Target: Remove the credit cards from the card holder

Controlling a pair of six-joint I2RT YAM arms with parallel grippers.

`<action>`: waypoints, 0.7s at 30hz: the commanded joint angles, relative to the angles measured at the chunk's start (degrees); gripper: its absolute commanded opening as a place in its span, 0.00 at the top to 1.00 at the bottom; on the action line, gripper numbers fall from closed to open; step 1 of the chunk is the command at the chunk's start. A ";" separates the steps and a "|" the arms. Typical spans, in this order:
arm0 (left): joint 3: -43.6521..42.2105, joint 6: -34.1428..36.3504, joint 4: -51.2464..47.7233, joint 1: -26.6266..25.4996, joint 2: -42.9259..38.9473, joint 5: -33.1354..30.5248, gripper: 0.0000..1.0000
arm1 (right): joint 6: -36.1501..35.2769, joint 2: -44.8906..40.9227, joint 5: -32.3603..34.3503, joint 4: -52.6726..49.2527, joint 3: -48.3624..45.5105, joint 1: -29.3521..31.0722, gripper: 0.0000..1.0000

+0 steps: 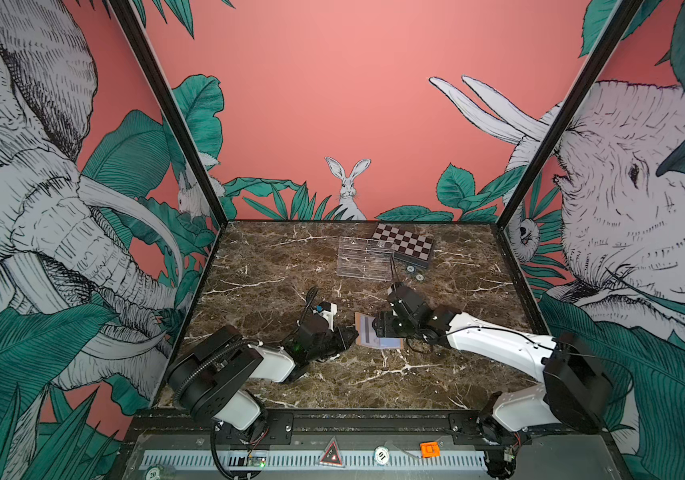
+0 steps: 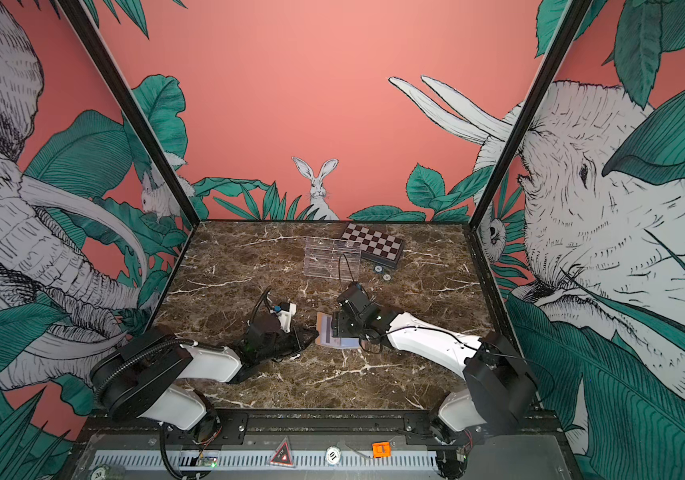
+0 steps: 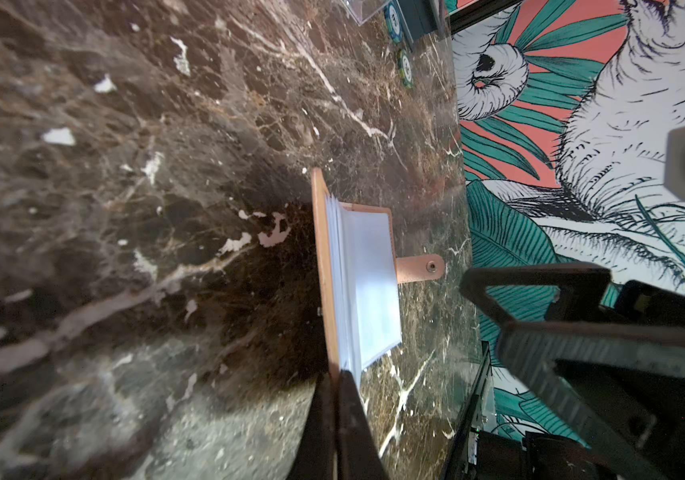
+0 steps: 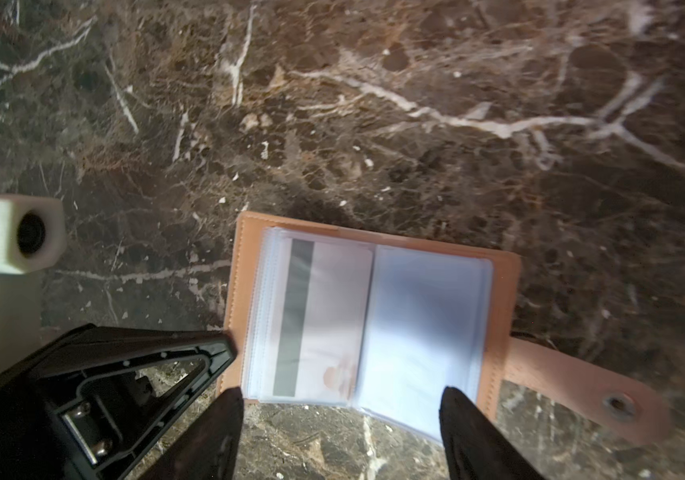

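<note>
Clear tray (image 1: 363,257) beside checkered box (image 1: 405,245), chips (image 1: 411,269) near.

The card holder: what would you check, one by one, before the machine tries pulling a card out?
1. card holder lying open on the table: ok.
2. left end effector shut on the cover edge, steadying it: ok.
3. right end effector open, fingers spread at the sleeves' near edge: ok.
4. striped card in view inside a sleeve: ok.
5. Card edge exposed enough to pinch: cannot tell.
6. More cards in the sleeves behind: cannot tell.
</note>
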 commanded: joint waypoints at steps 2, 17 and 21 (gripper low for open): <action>-0.06 0.65 0.30 -0.35 -1.03 -0.19 1.00 | -2.02 4.21 -1.84 0.88 2.20 1.32 0.17; -0.41 0.61 0.44 -0.34 -1.28 -0.38 1.00 | -2.29 9.32 -2.89 1.96 3.05 2.02 0.15; -0.49 0.64 0.26 -0.38 -1.47 -0.46 1.00 | -2.28 10.27 -3.16 2.20 3.33 2.20 0.15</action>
